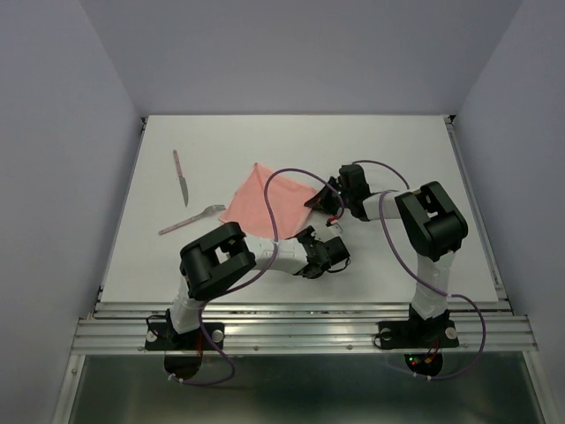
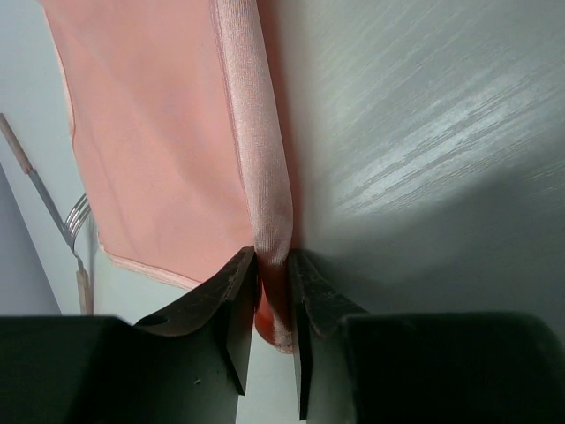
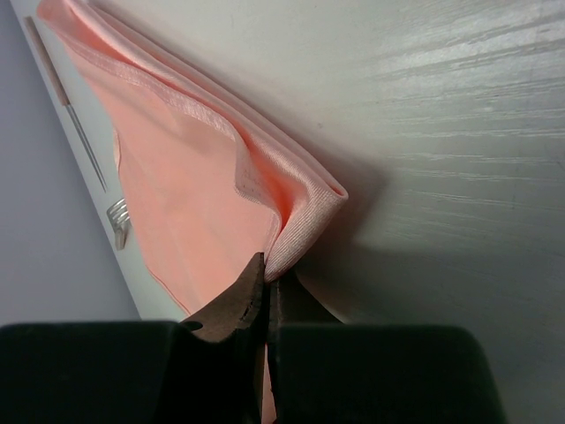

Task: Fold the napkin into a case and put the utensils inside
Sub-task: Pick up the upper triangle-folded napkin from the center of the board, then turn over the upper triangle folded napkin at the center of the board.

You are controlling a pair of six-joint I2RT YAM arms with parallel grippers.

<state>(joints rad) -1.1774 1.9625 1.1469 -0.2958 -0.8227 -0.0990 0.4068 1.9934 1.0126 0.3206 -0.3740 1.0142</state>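
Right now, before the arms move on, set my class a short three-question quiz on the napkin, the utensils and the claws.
1. True or false: the fork already lies inside the napkin.
2. Pick one. The right claw is: A open, holding nothing; B shut on the napkin; C gripping the fork.
3. Fill the gap: in the top view, the knife lies to the ___ of the napkin.

Key: 1 false; 2 B; 3 left.
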